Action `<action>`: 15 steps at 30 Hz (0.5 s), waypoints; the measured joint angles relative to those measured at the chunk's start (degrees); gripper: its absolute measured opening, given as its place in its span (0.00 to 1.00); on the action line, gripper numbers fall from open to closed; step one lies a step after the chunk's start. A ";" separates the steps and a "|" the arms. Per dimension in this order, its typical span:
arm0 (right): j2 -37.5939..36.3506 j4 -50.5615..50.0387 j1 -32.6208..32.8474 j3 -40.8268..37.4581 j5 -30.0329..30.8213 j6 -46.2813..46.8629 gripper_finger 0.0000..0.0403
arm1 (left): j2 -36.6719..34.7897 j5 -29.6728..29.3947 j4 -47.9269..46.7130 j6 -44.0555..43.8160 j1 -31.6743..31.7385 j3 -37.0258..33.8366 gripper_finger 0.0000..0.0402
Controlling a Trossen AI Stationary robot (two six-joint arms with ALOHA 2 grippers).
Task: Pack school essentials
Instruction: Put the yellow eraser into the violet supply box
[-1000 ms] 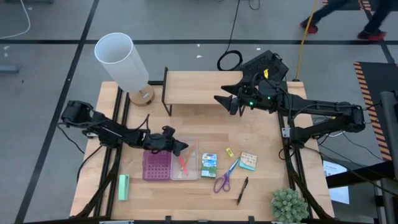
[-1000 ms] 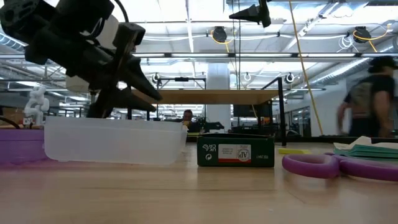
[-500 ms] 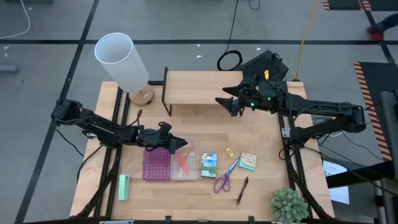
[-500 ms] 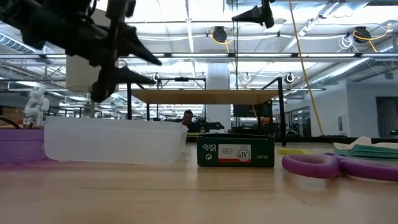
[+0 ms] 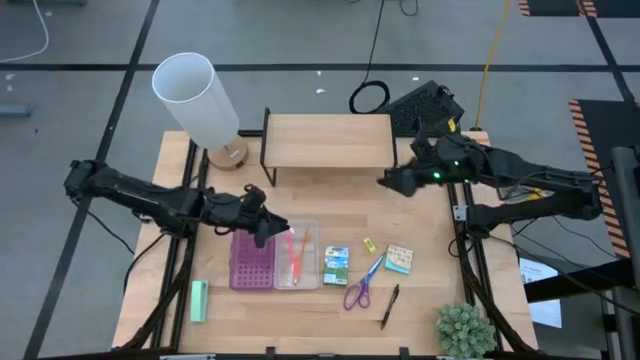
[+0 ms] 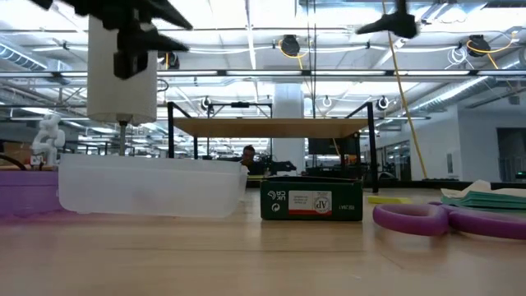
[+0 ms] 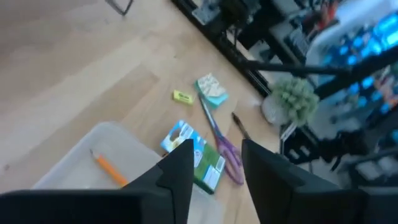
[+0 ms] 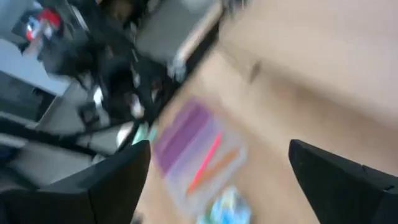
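- Packet (image 5: 336, 265), green-blue, lies flat on the table (image 5: 420, 220) just right of the clear half of the case (image 5: 274, 265); long axis runs front-to-back.
- Orange pencil (image 5: 299, 252) and pink pencil (image 5: 292, 256) already sit in the clear half.
- Yellow piece (image 5: 368, 244), pad (image 5: 399, 259), scissors (image 5: 362, 285) and pen (image 5: 389, 306) lie loose further right, well apart from the case.
- Left claw (image 5: 272, 229) hovers over the case's back edge, fingers slightly apart, holding nothing; the packet lies just right and forward of it.
- Right claw (image 5: 385, 181) hangs high near the shelf (image 5: 327, 140), spread and empty, well apart from the loose items.
- Judgement: left arm is nearer the packet; right arm is better placed for the pad and pen.
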 joint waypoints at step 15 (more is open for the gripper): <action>-0.48 -15.38 12.92 0.00 0.80 27.11 0.71 | 0.17 -1.62 -11.65 5.27 0.27 11.06 0.29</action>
